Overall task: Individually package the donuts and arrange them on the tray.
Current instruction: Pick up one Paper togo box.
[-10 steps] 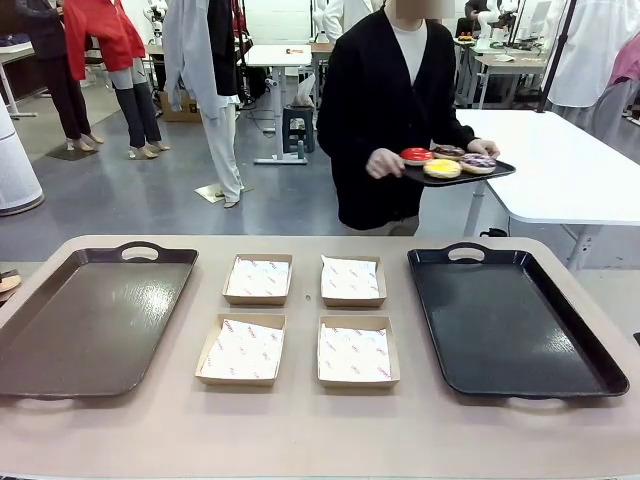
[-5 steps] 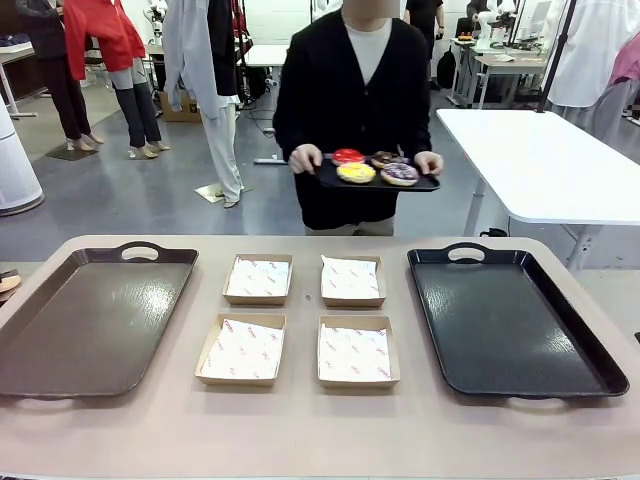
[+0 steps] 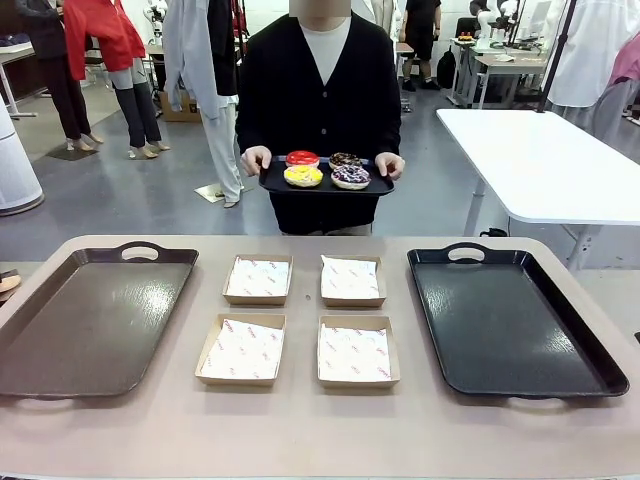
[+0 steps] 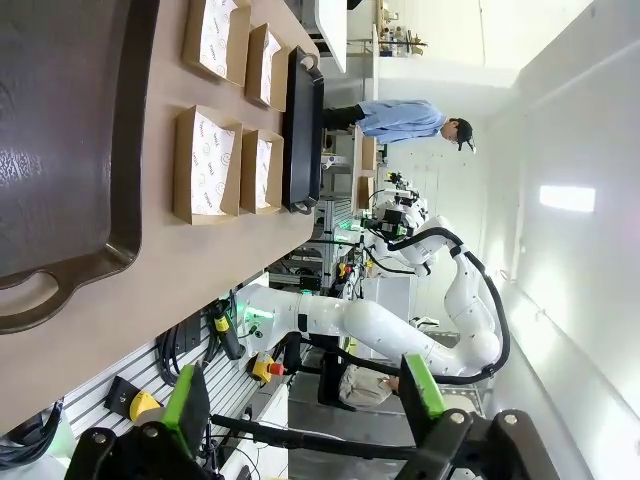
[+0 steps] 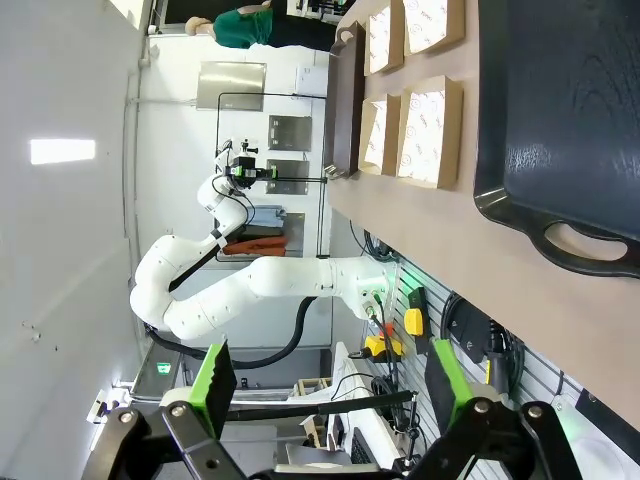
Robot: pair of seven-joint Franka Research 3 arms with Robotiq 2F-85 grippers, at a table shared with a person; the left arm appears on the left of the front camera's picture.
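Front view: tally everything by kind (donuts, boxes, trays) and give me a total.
Donuts: 4
Paper-lined boxes: 4
Large trays: 2
Small tray held by the person: 1
Total: 11

Left gripper (image 4: 305, 390): jaws spread wide, green pads (image 4: 187, 395) facing each other, nothing between them, wrist rolled onto its side.
Right gripper (image 5: 330, 373): jaws likewise spread wide and empty, wrist rolled sideways.
Right arm (image 4: 370, 325): seen from the left wrist, white links folded at the elbow, drawn back near its base.
Left arm (image 5: 240, 290): seen from the right wrist, folded in the same tucked pose.
Person's right hand (image 3: 256, 159): raised before the torso, fingers curled.
Person's left hand (image 3: 389, 164): level with the other, held apart from it.
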